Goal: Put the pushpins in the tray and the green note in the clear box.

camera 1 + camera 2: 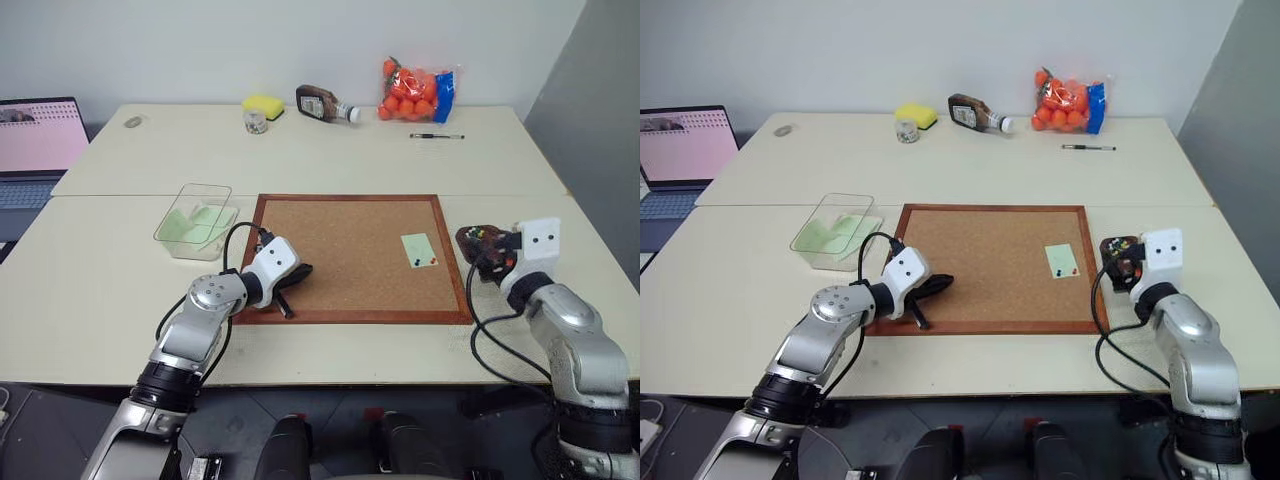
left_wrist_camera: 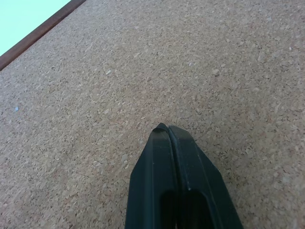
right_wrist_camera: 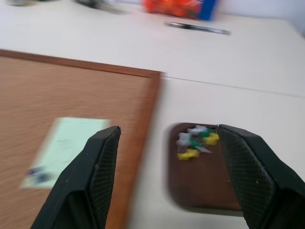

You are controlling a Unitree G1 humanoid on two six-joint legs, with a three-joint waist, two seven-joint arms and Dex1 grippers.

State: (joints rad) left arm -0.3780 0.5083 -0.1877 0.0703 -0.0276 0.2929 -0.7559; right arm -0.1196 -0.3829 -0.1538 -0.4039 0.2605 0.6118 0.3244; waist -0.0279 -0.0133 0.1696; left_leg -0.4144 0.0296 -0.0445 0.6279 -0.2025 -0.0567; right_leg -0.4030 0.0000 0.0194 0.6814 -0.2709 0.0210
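Note:
A pale green note (image 1: 419, 249) lies on the right part of the cork board (image 1: 350, 250), with a blue and a red pushpin in its near edge. The dark oval tray (image 1: 470, 238) sits just right of the board and holds several coloured pins (image 3: 195, 140). At the board's left stands the clear box (image 1: 196, 220) with green paper inside. My right gripper (image 3: 167, 129) is open and empty, hovering just short of the tray and the note. My left gripper (image 1: 303, 270) is shut on nothing, low over the board's near left corner.
Along the table's far edge are a yellow sponge (image 1: 263, 104), a small jar (image 1: 255, 121), a brown bottle on its side (image 1: 322, 103), a bag of orange balls (image 1: 415, 92) and a pen (image 1: 436, 135). A laptop (image 1: 35, 140) stands at the far left.

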